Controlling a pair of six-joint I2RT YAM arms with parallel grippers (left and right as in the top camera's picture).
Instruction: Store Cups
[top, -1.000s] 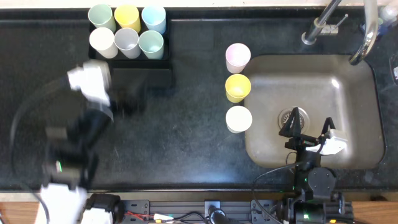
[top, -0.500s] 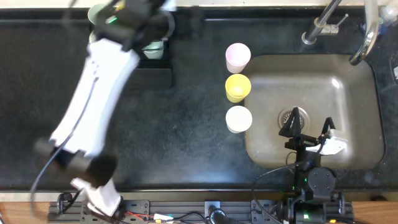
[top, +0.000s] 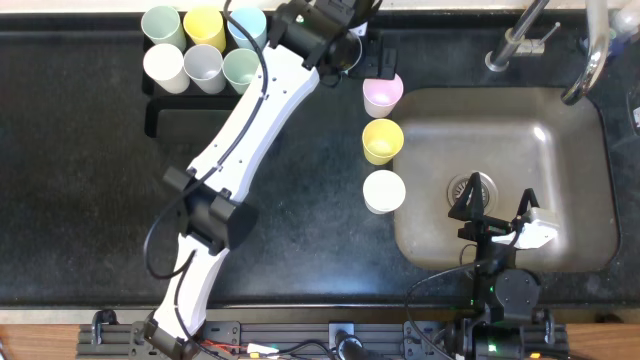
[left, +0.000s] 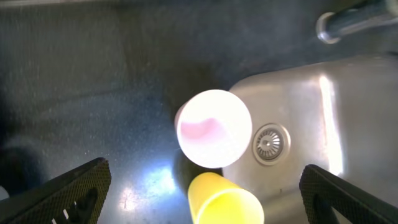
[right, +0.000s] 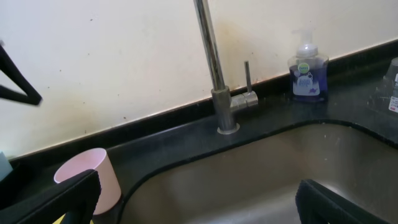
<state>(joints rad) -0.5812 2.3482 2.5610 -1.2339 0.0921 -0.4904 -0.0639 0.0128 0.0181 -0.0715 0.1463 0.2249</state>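
**Left arm swung from the holder side to the loose cups**

Compared with half a second ago, the left arm has swept rightward along the back of the counter (top: 300, 200). It no longer lies across the black holder (top: 152, 112) and now stretches toward the sink (top: 570, 230). The left gripper (left: 205, 180) hangs above the pink cup (left: 214, 129), its fingers spread wide apart and holding nothing. The right gripper (top: 495, 205) has not shifted; it rests over the sink basin near the drain, fingers likewise apart and empty.

Three cups stand loose in a column along the sink's left edge: the pink cup nearest the back wall, then the yellow cup (top: 382, 140), then the white cup (top: 384, 191). All are upright with mouths up. Six stored cups (top: 205, 45) already sit in the holder at the back left, well apart from the loose three.

The step in hand appears to be the approach to the pink cup. To do it well, the gripper should centre over the rim and come straight down. One finger should pass clear of the yellow cup, which stands just beside the pink one. A light closure seems wise, since a thin cup wall may deform or slip. The cup should be lifted well clear before it is carried back to the holder.
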